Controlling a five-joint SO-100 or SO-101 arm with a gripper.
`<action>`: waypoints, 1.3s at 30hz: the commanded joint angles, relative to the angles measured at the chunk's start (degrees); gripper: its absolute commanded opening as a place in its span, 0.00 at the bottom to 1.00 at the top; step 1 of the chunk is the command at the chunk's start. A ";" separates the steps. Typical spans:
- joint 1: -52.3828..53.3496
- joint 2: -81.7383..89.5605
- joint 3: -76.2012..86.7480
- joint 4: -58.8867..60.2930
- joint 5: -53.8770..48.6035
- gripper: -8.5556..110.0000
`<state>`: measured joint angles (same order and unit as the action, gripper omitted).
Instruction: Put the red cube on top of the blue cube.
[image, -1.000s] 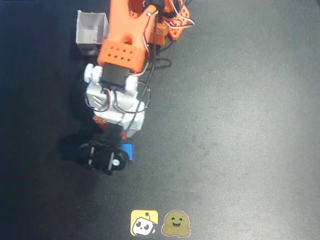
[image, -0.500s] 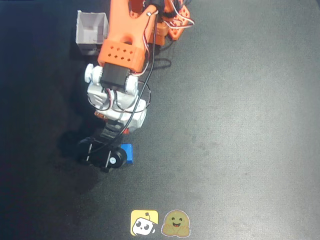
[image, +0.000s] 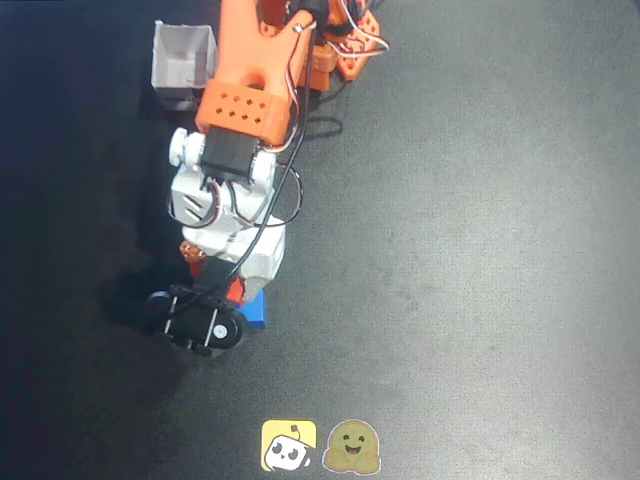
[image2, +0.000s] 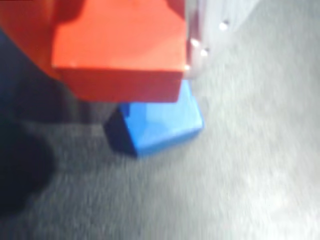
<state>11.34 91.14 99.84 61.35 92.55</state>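
Wrist view | gripper (image2: 117, 30) pinching red cube (image2: 117, 50) | overhangs blue cube (image2: 160, 122) near edge

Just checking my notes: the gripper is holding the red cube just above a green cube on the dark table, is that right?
Not quite. The cube under the red cube is blue, not green: the wrist view shows the blue cube plainly, on the dark table. The rest holds: the gripper carries the red cube just above it.
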 joint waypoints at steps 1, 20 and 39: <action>-0.18 -0.62 -2.02 -2.20 -0.35 0.08; -2.81 -5.36 -0.70 -5.45 2.46 0.08; -2.64 -5.98 4.48 -8.88 2.29 0.08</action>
<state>8.70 84.02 104.41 53.26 94.57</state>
